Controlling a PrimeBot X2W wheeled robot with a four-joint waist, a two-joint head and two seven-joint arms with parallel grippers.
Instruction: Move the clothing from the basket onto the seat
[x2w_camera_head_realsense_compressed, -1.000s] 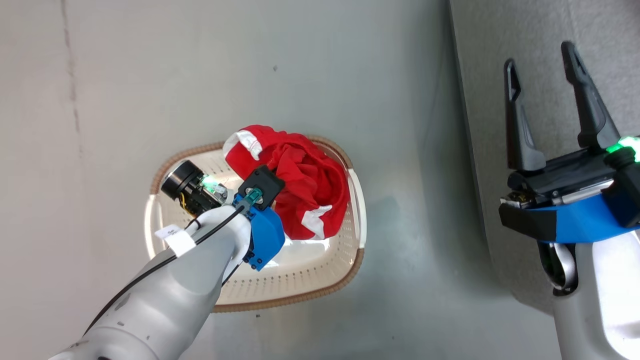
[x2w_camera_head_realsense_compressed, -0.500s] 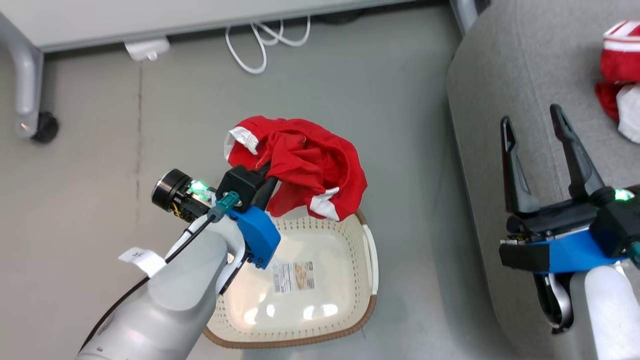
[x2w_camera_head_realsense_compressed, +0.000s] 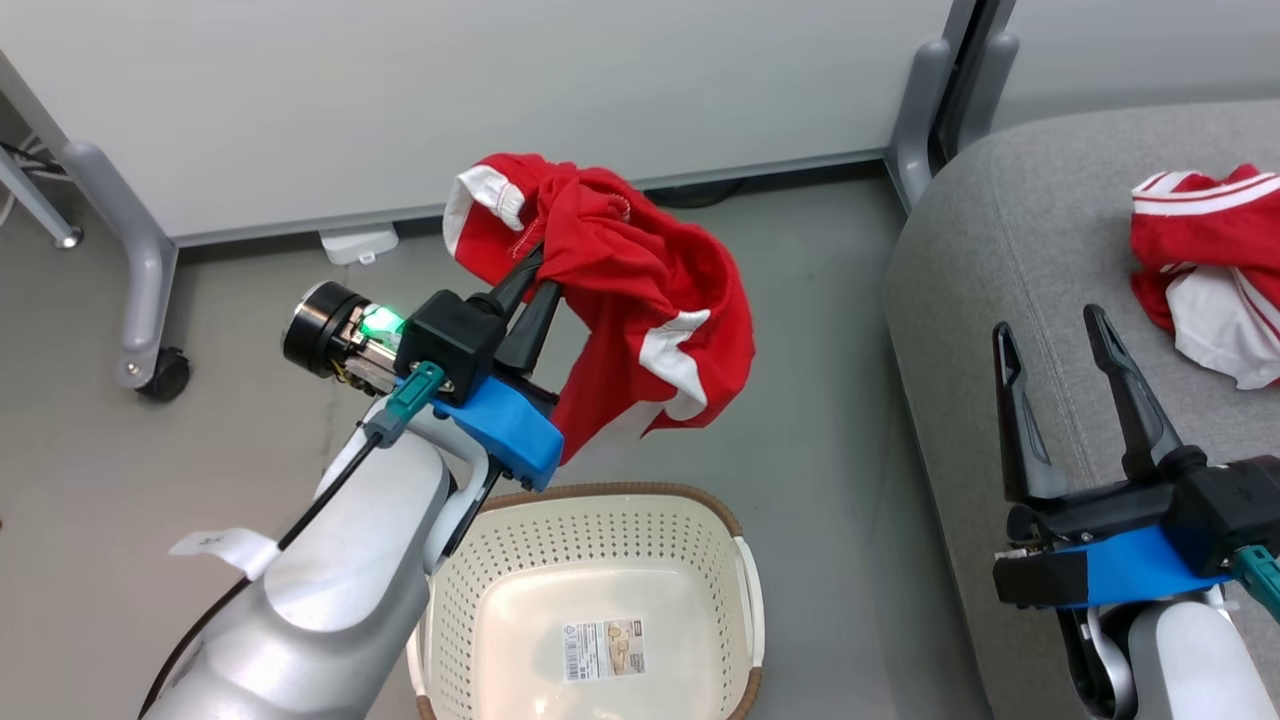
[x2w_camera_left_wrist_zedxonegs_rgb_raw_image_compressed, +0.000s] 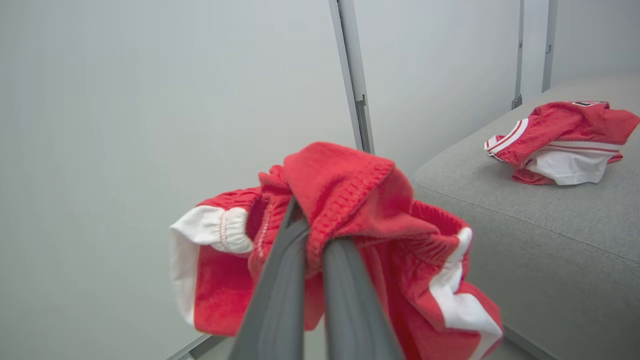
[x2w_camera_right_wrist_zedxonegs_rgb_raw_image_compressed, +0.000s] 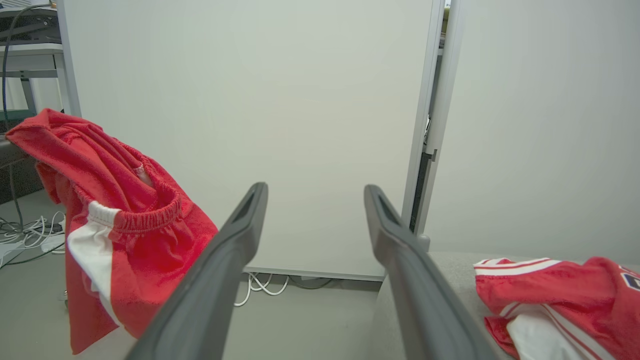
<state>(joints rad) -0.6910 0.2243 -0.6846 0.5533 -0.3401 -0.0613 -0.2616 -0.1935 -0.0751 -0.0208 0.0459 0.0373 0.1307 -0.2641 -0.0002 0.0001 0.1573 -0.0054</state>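
Observation:
My left gripper is shut on a red garment with white trim, holding it in the air above and beyond the cream basket. In the left wrist view the cloth drapes over both fingers. The basket holds no cloth; a label lies on its floor. A second red and white garment lies on the grey seat at the right, also seen as the crumpled piece. My right gripper hangs open over the seat's front edge, with nothing between its fingers.
A white partition panel on metal legs with a castor stands behind the basket. White cables lie on the grey floor at the panel's foot.
The left gripper has lifted the red garment out of the basket and higher into the air. The head camera has tilted up, bringing the partition and the seat's garment into sight.

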